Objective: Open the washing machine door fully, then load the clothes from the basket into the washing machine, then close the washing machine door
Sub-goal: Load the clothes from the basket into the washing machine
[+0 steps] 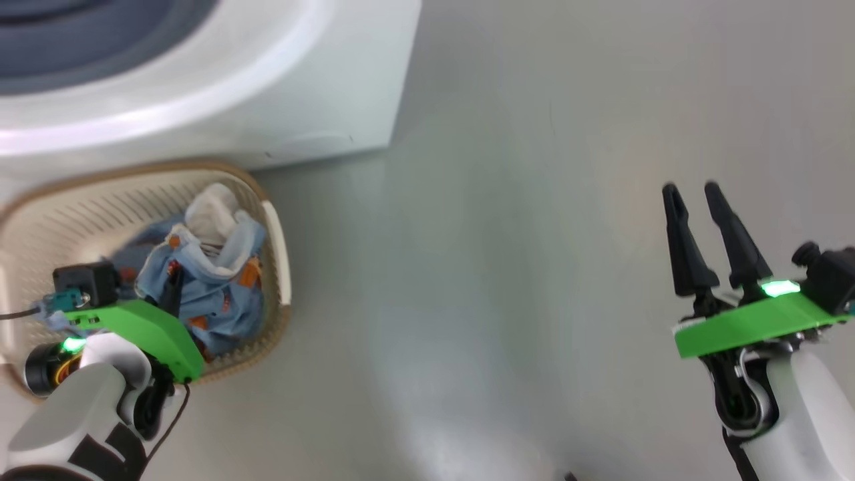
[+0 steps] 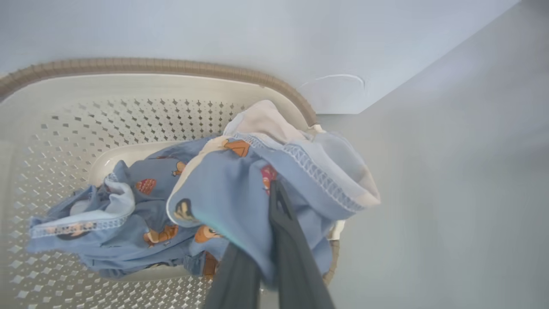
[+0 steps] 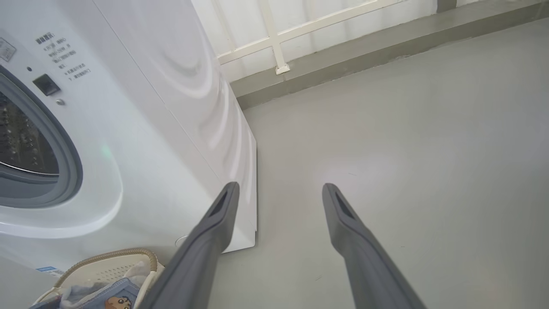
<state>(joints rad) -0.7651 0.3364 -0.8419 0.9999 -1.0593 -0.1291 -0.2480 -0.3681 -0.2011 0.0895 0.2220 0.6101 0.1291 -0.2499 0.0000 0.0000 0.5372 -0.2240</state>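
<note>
Shows the loading stage barely begun. Judges the opening of the washing machine door as done: presents the steel drum (image 3: pixel 21 141) and grey seal (image 3: pixel 75 171) of the washing machine (image 1: pixel 200 100) uncovered, with nothing across the mouth. Places the clothes (image 1: pixel 220 287), blue with orange-brown print and cream parts, inside the basket (image 1: pixel 87 194), which sits on the floor (image 1: pixel 501 267) just in front of the machine. Shows the left pincer (image 2: pixel 274 210) clamped tight on a fold of that fabric, the cloth bunched up around its fingers. Shows the right pincer (image 1: pixel 691 190) spread wide and holding nothing, well apart over bare floor. Leaves outstanding: carrying the garments to the drum, releasing them there, shutting the door. Finds several lines of small dark print (image 3: pixel 64 56) on the machine front and a small blue label (image 3: pixel 49 270) near its foot, both too small to read. Finds no legible brand.
</note>
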